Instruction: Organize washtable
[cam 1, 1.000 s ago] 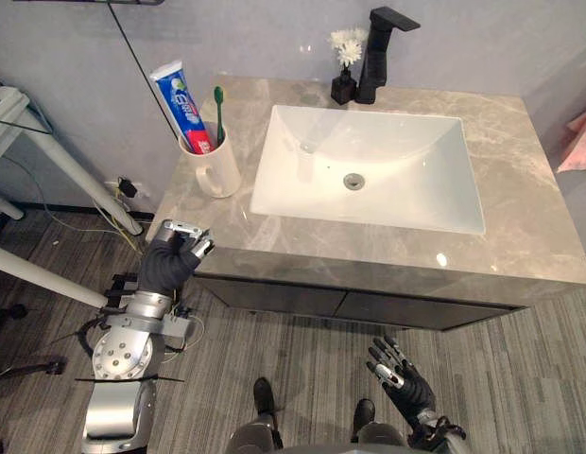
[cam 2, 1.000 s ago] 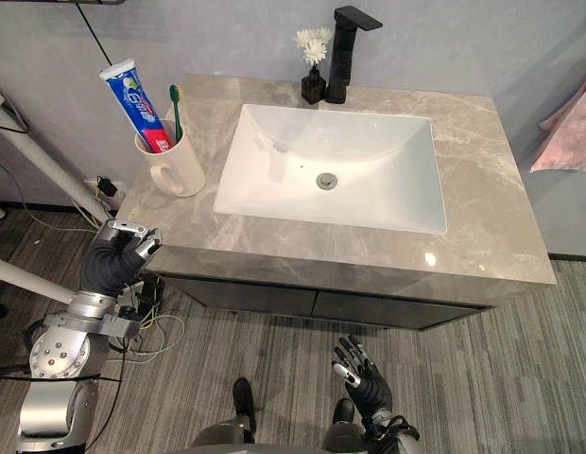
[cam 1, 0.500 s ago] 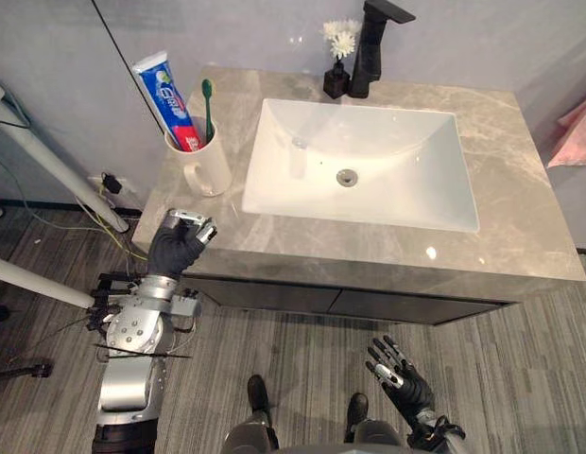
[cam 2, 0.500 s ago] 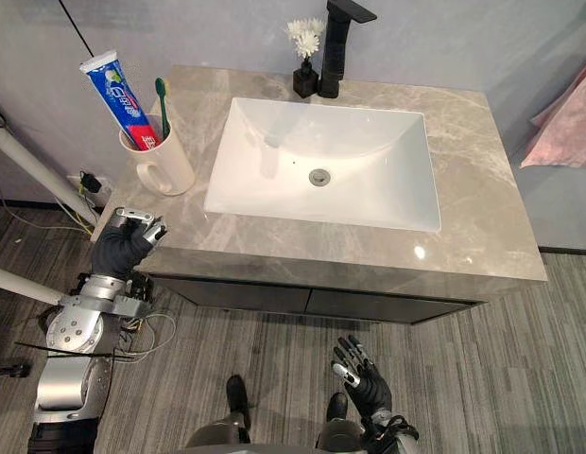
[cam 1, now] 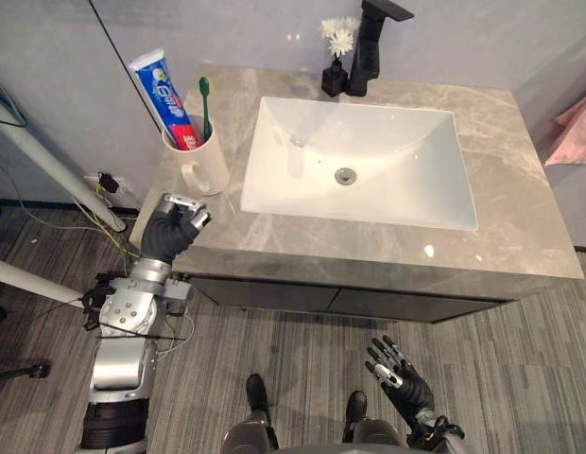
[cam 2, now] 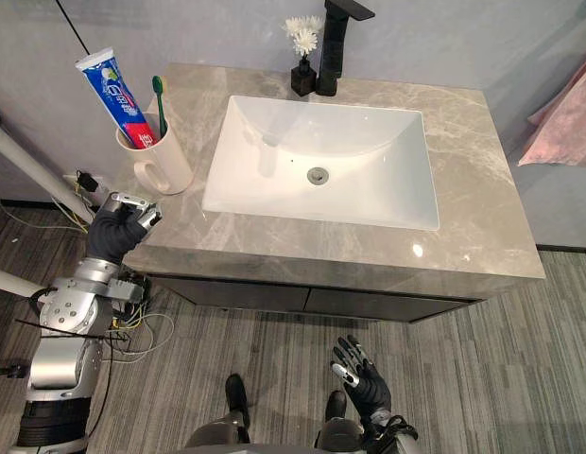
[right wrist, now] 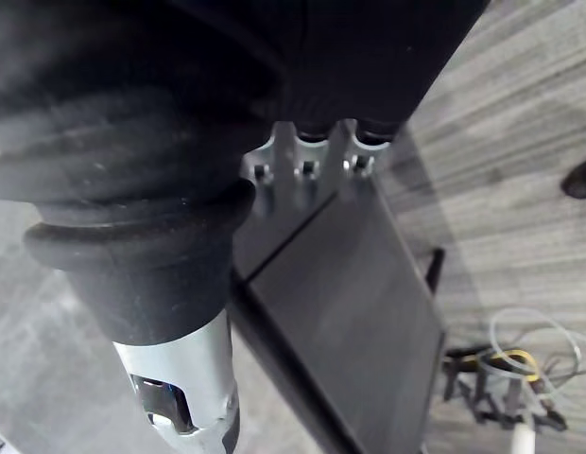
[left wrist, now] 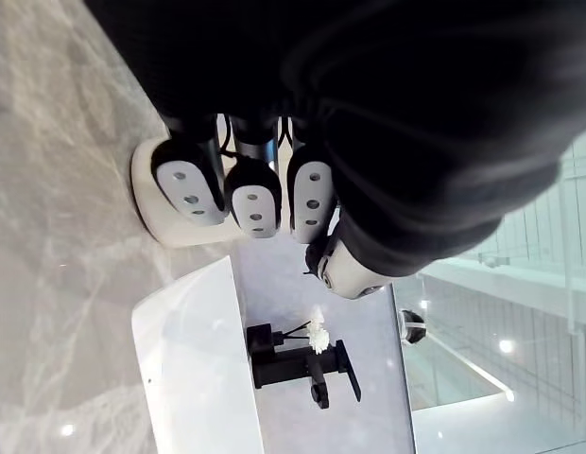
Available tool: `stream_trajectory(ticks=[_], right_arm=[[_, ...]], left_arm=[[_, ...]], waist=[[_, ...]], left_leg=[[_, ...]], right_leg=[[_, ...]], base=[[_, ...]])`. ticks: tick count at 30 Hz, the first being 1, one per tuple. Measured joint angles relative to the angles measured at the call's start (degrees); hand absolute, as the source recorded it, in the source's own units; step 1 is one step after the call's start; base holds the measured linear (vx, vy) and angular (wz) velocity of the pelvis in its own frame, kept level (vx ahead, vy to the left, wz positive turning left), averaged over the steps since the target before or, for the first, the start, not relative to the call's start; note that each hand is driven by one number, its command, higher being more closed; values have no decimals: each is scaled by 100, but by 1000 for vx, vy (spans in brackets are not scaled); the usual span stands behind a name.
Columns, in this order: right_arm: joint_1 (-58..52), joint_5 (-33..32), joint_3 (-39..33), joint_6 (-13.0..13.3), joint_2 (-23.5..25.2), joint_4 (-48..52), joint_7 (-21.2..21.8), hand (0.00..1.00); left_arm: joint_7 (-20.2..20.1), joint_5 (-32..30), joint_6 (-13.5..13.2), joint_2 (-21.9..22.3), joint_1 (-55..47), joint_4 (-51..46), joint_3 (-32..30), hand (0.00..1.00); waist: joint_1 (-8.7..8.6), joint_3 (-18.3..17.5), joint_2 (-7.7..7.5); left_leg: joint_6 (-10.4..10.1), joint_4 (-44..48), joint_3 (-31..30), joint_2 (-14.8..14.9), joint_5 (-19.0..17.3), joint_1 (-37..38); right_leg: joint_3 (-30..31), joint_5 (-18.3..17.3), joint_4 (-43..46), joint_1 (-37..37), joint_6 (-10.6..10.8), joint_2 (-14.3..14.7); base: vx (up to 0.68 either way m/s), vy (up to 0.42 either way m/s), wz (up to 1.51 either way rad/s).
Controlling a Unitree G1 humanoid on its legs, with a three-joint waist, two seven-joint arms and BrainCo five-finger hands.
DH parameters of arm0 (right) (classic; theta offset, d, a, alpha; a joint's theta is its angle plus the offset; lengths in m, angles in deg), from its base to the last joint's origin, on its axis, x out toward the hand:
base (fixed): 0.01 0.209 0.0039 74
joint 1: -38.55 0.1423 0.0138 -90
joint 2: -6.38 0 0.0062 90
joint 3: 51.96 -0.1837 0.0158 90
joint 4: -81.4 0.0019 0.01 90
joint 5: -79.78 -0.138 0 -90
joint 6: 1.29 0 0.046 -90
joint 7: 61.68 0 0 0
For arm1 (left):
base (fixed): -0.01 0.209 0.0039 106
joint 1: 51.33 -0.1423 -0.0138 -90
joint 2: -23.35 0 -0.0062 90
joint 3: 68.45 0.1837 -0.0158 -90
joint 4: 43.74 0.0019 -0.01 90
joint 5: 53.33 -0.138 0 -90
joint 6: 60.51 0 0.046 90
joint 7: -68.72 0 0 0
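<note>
Toothpaste tube [cam 1: 164, 91] aslant in mug [cam 1: 207, 166], tail upward

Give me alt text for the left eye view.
The left hand, curled and empty, is at the front left corner of the washtable, near a cream mug holding toothpaste and a green toothbrush. The right hand hangs open above the floor.

At nine o'clock the left hand [cam 1: 170, 234] wears a dark ribbed cover above a silver-grey arm [cam 1: 116, 364] with a round disc joint. Its pale fingertips [left wrist: 189, 189] carry small dark dots, perhaps screws. At five o'clock, the right hand [cam 1: 399, 376] shows dark-tipped silver fingers.
</note>
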Motion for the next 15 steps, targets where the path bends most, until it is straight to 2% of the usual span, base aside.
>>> stream_trajectory(ticks=[8,15], right_arm=[[0,-17,0,2,0,1,-3,0],[-11,-17,-13,18,1,258,-127,0]], left_arm=[[115,107,17,0,246,264,7,100],[267,194,30,47,454,530,509,100]], waist=[[-28,3,5],[-116,19,38]], left_leg=[[-26,4,15,-1,-20,5],[1,9,120,5,-9,82]], right_leg=[[24,8,3,-8,-1,0],[123,20,-4,5,19,-7]], base=[[0,0,0],[0,0,-7]])
